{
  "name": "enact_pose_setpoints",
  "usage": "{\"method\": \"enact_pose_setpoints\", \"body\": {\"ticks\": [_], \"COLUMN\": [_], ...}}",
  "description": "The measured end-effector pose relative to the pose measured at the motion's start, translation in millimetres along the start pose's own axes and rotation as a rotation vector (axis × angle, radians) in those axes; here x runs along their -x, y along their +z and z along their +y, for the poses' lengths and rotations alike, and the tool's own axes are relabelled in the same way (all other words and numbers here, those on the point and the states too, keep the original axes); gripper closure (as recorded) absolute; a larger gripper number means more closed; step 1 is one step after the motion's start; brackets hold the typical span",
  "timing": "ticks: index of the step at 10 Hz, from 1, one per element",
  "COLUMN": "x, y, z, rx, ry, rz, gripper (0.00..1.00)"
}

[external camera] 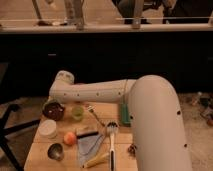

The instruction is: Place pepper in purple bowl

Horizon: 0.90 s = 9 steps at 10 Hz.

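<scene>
Purple bowl (52,111) under the arm's end (pincer hidden behind elbow).

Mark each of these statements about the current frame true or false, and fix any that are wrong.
1. The end effector is at the table's rear left in the picture, just above the round dark purple bowl. True.
2. The small light-green cup sits inside the purple bowl. False: it stands on the wooden table beside the bowl.
3. The round white cup stands nearer the camera than the purple bowl. True.
4. The small grey metal cup is at the table's far edge. False: it is near the front edge, in front of the white cup.
</scene>
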<state>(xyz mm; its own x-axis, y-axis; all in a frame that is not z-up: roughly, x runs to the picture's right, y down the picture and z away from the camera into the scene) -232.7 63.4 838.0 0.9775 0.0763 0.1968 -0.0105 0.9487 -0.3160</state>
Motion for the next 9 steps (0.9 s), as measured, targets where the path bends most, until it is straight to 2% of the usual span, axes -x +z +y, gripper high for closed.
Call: {"method": "enact_pose_setpoints", "body": {"ticks": [3, 6, 7, 9], "x": [3.1, -4.2, -8.6, -10.5], "y": [5.5, 14.3, 19.9, 20.2], "z": [-3.3, -9.6, -10.3, -10.8], "rx": [0.0, 0.019, 0.036, 0.038], "ry": [-0.005, 0.018, 0.03, 0.033], "rz": [0.013, 0.007, 0.003, 0.003], "gripper": [1.0, 1.0, 1.0, 0.96]}}
